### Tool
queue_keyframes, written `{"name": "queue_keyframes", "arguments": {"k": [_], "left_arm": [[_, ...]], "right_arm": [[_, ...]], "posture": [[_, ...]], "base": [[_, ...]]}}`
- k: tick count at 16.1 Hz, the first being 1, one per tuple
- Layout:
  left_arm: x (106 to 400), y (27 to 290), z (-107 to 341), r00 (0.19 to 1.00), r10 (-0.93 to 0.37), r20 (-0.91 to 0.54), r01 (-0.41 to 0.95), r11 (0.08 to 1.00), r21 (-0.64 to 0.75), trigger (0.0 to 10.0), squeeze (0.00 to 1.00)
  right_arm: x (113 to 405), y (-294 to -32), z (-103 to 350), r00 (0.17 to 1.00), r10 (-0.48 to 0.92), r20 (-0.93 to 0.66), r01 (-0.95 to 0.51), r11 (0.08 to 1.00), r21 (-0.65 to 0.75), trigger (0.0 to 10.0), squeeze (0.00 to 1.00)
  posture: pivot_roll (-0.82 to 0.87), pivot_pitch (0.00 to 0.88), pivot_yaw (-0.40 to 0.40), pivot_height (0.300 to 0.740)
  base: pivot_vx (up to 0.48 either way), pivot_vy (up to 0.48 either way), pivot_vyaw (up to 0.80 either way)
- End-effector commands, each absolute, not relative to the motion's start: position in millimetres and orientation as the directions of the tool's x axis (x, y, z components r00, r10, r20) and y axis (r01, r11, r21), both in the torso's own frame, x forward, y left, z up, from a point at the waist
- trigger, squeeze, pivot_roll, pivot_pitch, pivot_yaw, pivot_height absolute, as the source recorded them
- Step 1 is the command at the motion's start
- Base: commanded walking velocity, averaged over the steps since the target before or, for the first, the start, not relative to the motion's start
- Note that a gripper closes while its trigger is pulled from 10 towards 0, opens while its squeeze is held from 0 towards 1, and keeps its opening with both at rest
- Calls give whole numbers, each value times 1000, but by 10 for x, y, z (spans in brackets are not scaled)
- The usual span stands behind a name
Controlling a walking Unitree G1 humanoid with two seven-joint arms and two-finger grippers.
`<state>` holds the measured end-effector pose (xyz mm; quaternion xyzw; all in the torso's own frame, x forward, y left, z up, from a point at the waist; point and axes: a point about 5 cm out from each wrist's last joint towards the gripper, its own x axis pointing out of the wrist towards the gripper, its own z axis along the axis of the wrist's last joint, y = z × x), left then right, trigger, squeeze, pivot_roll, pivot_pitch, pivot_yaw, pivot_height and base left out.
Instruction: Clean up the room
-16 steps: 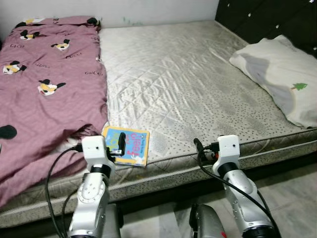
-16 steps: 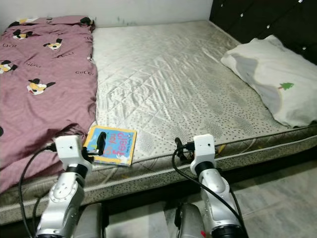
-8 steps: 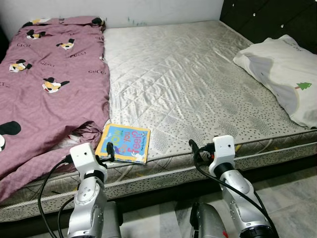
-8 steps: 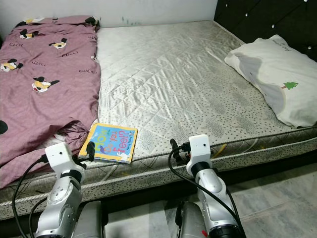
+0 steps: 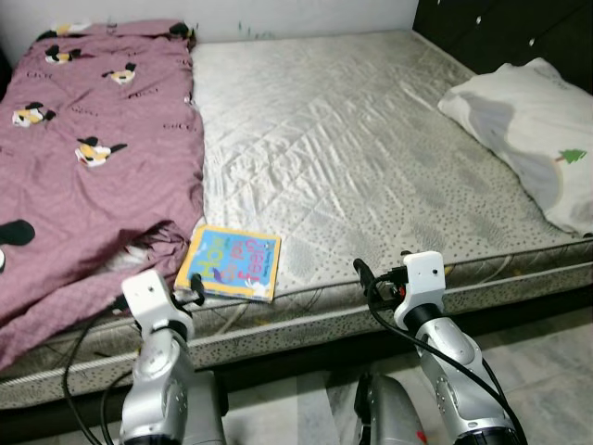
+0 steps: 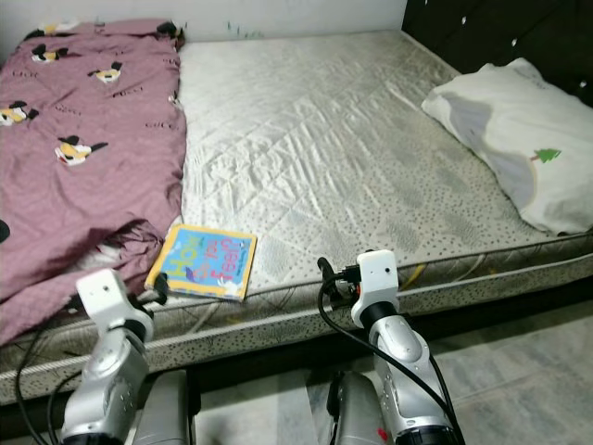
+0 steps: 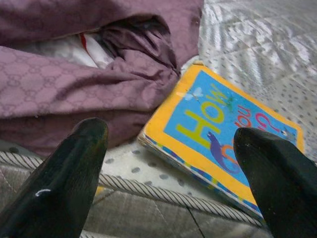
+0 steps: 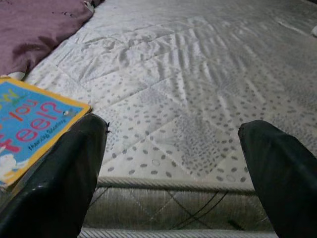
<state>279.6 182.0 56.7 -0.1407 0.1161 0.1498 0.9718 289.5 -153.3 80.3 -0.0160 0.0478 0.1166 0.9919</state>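
The left gripper [image 7: 168, 178] has come down to the book [image 5: 230, 262] at the bed [image 5: 371, 158] edge, fingers spread, empty. The book lies flat just ahead, beside the purple blanket [image 5: 83, 176]. The right gripper [image 8: 173, 178] hangs open nearby.

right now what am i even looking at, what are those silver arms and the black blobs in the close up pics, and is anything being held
The silver arms belong to a humanoid robot standing at a bed. Two pictures come from cameras in its head, looking down. The other two come from cameras on its wrists, and the black blobs there are each gripper's two fingers. On the mattress lie a purple blanket with cartoon prints, a white pillow, and a colourful children's book near the front edge. The left gripper points at the book with jaws open. The right gripper points at bare mattress, also open. Nothing is held.
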Motion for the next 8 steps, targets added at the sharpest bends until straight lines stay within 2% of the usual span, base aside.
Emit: {"name": "queue_keyframes", "arguments": {"k": [1,5,7,8], "left_arm": [[2785,1856,541,915,287,-282,-354,907,-226,10000,0],[2829,2004,584,881,384,-276,-449,863,-231,10000,0],[2835,2009,594,882,384,-274,-448,863,-233,10000,0],[2826,2017,590,881,387,-273,-451,862,-233,10000,0]], "right_arm": [[2861,-1531,800,969,228,-100,-230,973,-17,10000,0],[2880,-1624,796,962,243,-122,-253,964,-78,10000,0],[2907,-1617,834,957,267,-112,-281,950,-140,10000,0],[2919,-1604,834,959,260,-113,-273,955,-115,10000,0]], "posture": [[-11,105,-5,514],[-10,116,-14,514],[-4,130,-21,514],[-4,130,-21,514]], "base": [[0,0,0],[0,0,0],[0,0,800],[0,0,800]]}}
